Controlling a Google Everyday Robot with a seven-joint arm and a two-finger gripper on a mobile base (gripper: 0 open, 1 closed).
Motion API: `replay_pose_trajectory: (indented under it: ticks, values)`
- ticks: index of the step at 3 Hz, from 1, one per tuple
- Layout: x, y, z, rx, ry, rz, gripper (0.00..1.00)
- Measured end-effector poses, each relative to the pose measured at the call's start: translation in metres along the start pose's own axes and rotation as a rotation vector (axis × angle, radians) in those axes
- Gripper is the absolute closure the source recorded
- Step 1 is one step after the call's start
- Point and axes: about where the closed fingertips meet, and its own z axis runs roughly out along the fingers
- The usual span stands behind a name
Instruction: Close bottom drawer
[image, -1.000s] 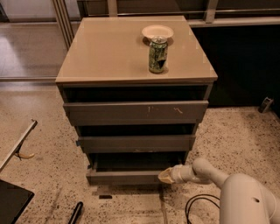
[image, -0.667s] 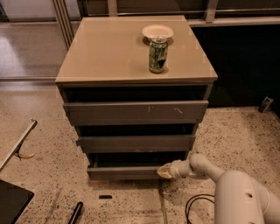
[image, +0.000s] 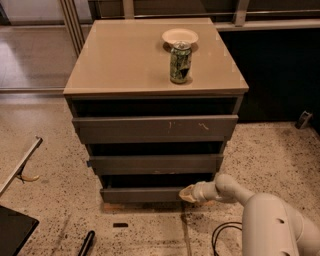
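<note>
The bottom drawer (image: 142, 194) is the lowest and narrowest dark grey front of the cabinet (image: 155, 125). It sticks out only a little, with a dark gap above it. My gripper (image: 187, 193) reaches in from the lower right on a white arm (image: 235, 192). Its tip presses against the right end of the bottom drawer's front. The middle drawer (image: 155, 164) and the top drawer (image: 155, 128) with pale scratch marks sit above it.
A green can (image: 180, 62) and a white bowl (image: 180, 36) stand on the beige cabinet top. The floor is speckled terrazzo. A black cable (image: 222, 235) lies by my arm. A dark object (image: 15, 232) and a black stick (image: 86, 243) lie at lower left.
My gripper has moved left and toward the cabinet, pushing the bottom drawer inward. The drawer sticks out less than before.
</note>
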Motion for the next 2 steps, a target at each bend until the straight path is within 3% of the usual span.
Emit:
replay_pose_trajectory:
  ticks: [1, 2]
  values:
    - [0.0106, 0.0060, -0.0042, 0.010, -0.007, 0.025, 0.12]
    - [0.0168, 0.0152, -0.0103, 0.019, -0.021, 0.039, 0.00]
